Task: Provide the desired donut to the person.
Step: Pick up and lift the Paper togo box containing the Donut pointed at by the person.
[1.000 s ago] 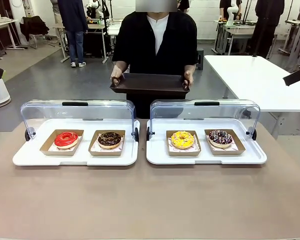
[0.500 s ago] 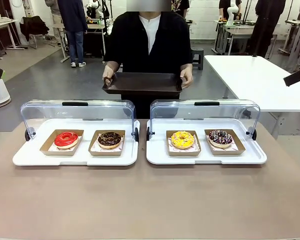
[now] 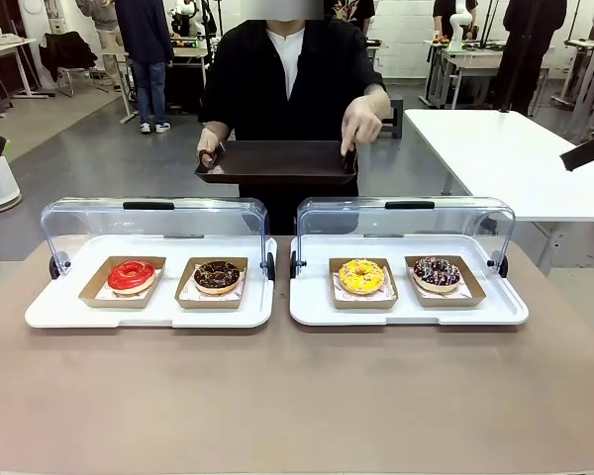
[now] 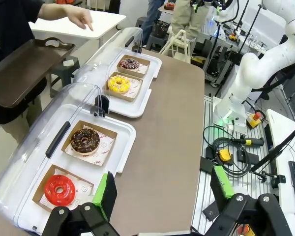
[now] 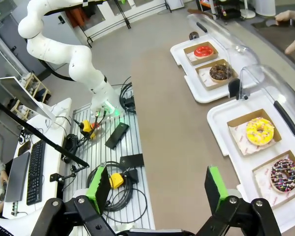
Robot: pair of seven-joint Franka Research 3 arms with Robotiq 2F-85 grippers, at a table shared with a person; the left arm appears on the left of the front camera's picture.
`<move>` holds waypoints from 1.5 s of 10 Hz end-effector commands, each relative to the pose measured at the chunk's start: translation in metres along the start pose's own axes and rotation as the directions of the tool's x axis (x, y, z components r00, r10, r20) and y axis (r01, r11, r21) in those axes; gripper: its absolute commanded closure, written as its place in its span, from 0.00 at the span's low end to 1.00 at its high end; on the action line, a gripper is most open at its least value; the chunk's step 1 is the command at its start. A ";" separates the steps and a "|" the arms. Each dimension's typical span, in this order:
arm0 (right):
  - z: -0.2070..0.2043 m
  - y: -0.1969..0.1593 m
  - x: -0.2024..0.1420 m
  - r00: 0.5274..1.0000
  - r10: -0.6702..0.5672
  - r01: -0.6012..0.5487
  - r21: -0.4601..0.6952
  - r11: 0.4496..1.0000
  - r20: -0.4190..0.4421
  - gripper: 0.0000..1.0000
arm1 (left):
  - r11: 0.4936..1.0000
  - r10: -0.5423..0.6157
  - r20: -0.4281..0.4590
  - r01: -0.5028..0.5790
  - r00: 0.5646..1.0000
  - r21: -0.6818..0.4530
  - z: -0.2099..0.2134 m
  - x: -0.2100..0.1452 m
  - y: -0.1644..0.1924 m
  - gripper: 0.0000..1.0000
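Four donuts sit in brown paper boats: a red donut [image 3: 131, 275] and a chocolate donut [image 3: 217, 276] on the left white tray [image 3: 49, 315], a yellow donut [image 3: 361, 276] and a sprinkled chocolate donut [image 3: 437, 272] on the right white tray [image 3: 505, 309]. The person [image 3: 287, 79] stands behind them holding a dark serving tray [image 3: 277, 163] in one hand. Their other hand [image 3: 354, 124] is lifted with a finger pointing down, above the right tray's side. My left gripper [image 4: 163, 189] is open, high above the table's left end. My right gripper [image 5: 156, 188] is open, high above the right end.
Both white trays have clear domed lids [image 3: 153, 223] [image 3: 406, 220] swung open toward the person. Bare brown tabletop [image 3: 297, 396] lies in front of the trays. A white table [image 3: 505, 158] stands at the back right. Cables and controllers [image 4: 231, 147] lie beside the table.
The person shifted slightly to picture left with the dark tray. One hand let go of the tray's handle and rose with a finger pointing down. My grippers stayed put.
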State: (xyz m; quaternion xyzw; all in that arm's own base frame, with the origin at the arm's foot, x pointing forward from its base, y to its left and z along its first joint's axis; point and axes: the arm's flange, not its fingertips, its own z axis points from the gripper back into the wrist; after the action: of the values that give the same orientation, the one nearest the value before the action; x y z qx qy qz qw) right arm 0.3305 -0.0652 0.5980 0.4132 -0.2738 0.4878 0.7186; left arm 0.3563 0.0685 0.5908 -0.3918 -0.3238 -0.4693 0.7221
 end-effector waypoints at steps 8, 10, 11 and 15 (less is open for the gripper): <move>0.000 -0.002 0.002 0.999 0.016 -0.016 0.015 1.000 0.027 0.00 | 1.000 -0.015 0.020 0.015 1.000 -0.003 0.001 0.002 0.002 0.00; 0.000 -0.002 0.002 0.999 0.016 -0.016 0.015 1.000 0.027 0.00 | 1.000 -0.015 0.020 0.015 1.000 -0.003 0.001 0.002 0.002 0.00; 0.000 -0.002 0.002 0.999 0.016 -0.016 0.015 1.000 0.027 0.00 | 1.000 -0.015 0.020 0.015 1.000 -0.003 0.001 0.002 0.002 0.00; 0.000 -0.002 0.002 0.999 0.016 -0.016 0.015 1.000 0.027 0.00 | 1.000 -0.015 0.020 0.015 1.000 -0.003 0.001 0.002 0.002 0.00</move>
State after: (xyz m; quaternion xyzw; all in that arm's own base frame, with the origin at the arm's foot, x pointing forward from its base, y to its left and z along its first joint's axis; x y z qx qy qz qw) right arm 0.3305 -0.0652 0.5979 0.4129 -0.2742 0.4884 0.7182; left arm 0.3564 0.0684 0.5907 -0.3922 -0.3235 -0.4694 0.7220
